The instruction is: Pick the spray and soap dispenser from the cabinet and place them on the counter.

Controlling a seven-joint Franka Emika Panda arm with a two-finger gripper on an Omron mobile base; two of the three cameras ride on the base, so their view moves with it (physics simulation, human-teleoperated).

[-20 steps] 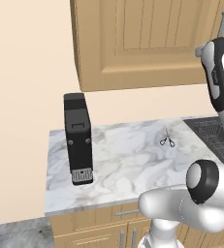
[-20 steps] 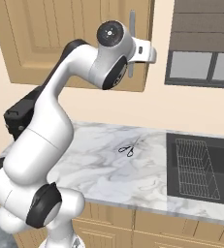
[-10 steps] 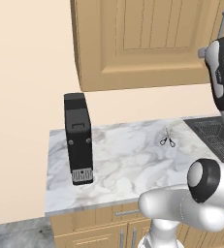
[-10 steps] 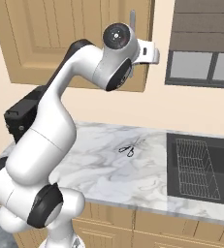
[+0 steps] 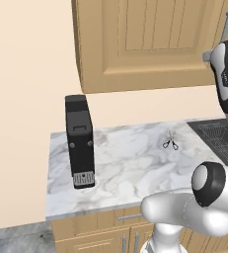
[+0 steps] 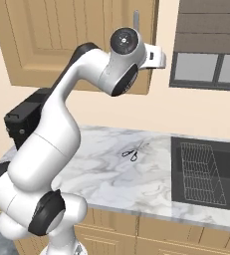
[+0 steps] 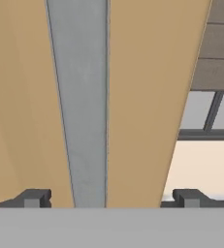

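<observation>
Cabinet point(image 5: 150, 44) door at the top of the frame is seen shut, spray and soap dispenser presumably hidden inside. Its grey bar handle point(image 7: 79, 106) is now framed between the wide-spread gripper point(image 7: 108, 197) fingertips, slightly closer than before; nothing is grasped yet.

Both base views look forward and down from behind, sharing the surface point(image 5: 130, 163) and cabinet point(image 6: 61, 40); the hand view faces the handle point(image 7: 79, 106) closely.
</observation>
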